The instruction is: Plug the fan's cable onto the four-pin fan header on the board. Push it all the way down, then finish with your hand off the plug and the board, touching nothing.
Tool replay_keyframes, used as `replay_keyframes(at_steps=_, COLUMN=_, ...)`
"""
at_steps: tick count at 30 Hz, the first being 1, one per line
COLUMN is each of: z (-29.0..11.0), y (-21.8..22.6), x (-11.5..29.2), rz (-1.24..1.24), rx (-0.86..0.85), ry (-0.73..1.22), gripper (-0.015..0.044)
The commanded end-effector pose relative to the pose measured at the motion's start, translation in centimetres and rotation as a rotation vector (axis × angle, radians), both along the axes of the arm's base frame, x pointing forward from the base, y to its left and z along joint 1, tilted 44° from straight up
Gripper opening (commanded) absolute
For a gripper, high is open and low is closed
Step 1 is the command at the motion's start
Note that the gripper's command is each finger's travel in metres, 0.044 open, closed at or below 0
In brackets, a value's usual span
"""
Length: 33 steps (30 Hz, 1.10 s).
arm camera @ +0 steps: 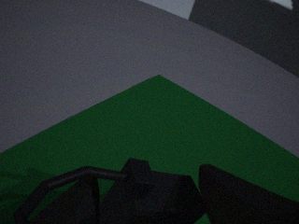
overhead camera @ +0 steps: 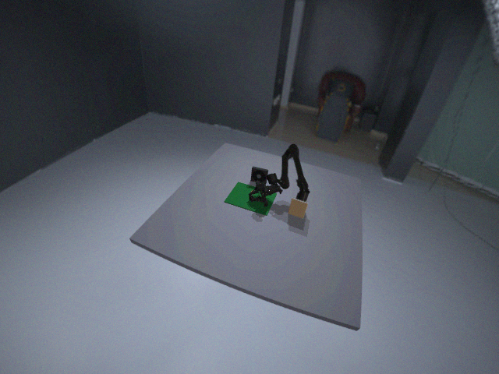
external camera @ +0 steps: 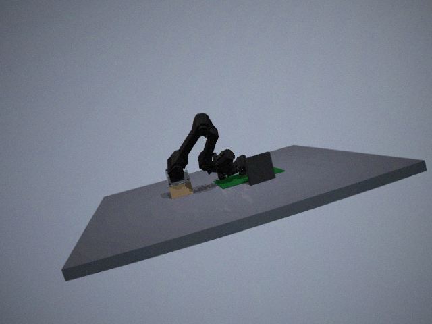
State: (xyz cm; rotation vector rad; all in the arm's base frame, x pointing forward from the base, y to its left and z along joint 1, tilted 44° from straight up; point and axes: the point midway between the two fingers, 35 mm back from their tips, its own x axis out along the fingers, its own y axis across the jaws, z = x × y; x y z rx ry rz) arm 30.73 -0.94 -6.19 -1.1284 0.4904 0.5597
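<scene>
The green board [overhead camera: 239, 195] [external camera: 230, 181] [arm camera: 156, 125] lies flat on the grey slab. The black fan [overhead camera: 258, 174] [external camera: 260, 168] stands upright at the board's far edge. In the wrist view the dark plug [arm camera: 149, 205] sits on the board, with its thin black cable [arm camera: 56, 181] looping off to the left. My gripper [overhead camera: 257, 197] [external camera: 240, 171] [arm camera: 149, 179] is low over the board with a finger on each side of the plug. A sliver of green shows between the plug and the right finger, so the fingers stand apart from it. The header under the plug is hidden.
The arm's tan base block [overhead camera: 298, 208] [external camera: 180, 190] stands on the grey slab [overhead camera: 242, 261] [external camera: 174, 223] to the right of the board. The upright fan stands close behind the gripper. Dark walls and a doorway lie far behind the slab.
</scene>
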Motion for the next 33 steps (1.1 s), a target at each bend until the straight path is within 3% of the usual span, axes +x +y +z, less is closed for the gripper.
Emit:
replay_keyframes(at_steps=1, z=0.0, y=0.0, x=0.0, rz=0.0, rx=0.0, ry=0.0, gripper=0.0205)
replay_keyframes(at_steps=33, z=7.2, y=0.1, x=-4.9, rz=0.0, rx=0.0, ry=0.001, gripper=0.0205)
